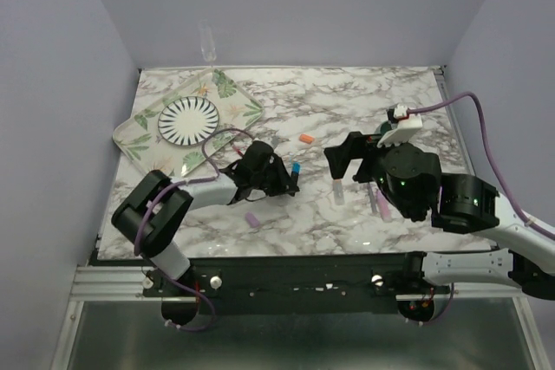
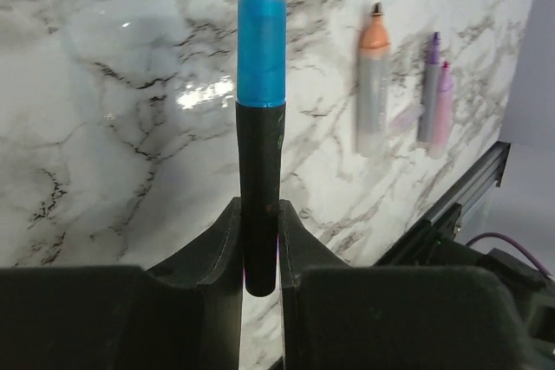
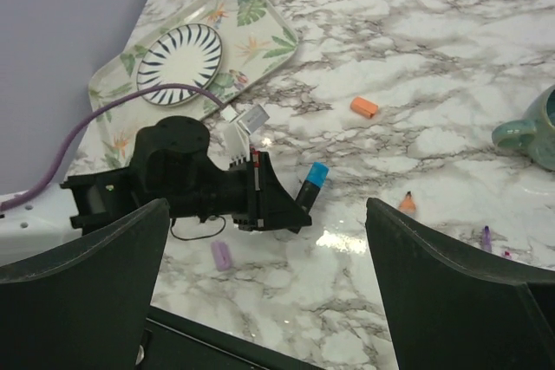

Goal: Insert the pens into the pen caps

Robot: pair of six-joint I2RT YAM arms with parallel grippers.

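Left end effector (image 2: 260, 231) is nearly closed on the black marker (image 2: 260, 179). The blue cap (image 2: 261, 49) sits on the marker's free end, tilted up off the counter (image 2: 104, 127). Right end effector (image 3: 269, 240) is spread wide and empty, high above the counter.

Around:
- Grey marker with orange tip (image 2: 373, 84) lies flat.
- Purple-tipped marker (image 2: 429, 93) lies against a pink pen (image 2: 442, 114).
- Orange cap (image 1: 305, 139) and light purple cap (image 1: 252, 219) lie loose, well apart.
- Floral tray (image 1: 234, 97) carrying a striped plate (image 1: 188, 119) is at far left.

Teal mug (image 3: 531, 127) is cut off at the frame edge and hidden by the right arm from above.
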